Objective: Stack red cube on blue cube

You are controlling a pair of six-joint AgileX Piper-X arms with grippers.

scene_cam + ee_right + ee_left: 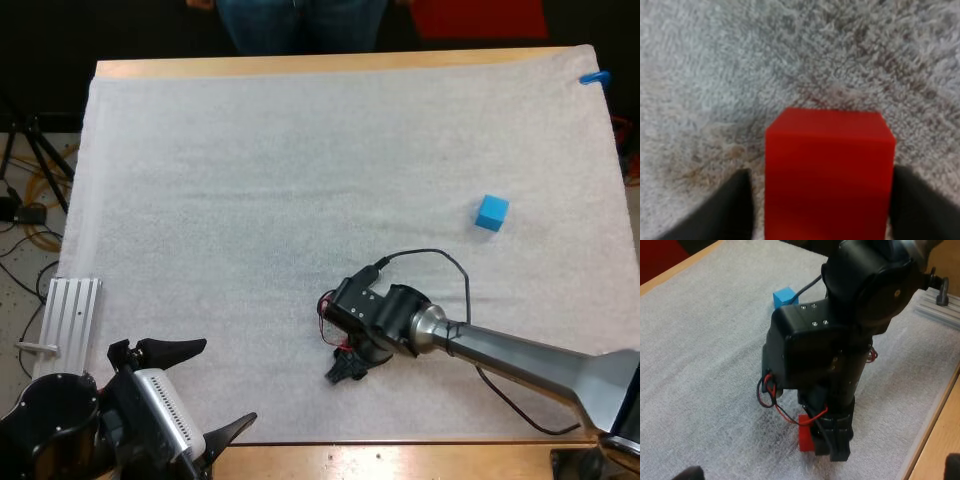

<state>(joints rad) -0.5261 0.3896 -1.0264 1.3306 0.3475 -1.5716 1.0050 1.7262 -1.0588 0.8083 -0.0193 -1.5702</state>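
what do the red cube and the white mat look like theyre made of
The red cube looks like hard plastic: flat, even faces, crisp edges and a smooth, faintly glossy finish. Painted wood cannot be ruled out. The white mat looks like soft fabric, something like terry cloth or fleece: a fuzzy, matte pile with tufted fibres.

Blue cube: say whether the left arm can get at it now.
Probably not easily. The blue cube sits far across the mat from the left hand, and the right arm lies in between, right hand at the red cube.
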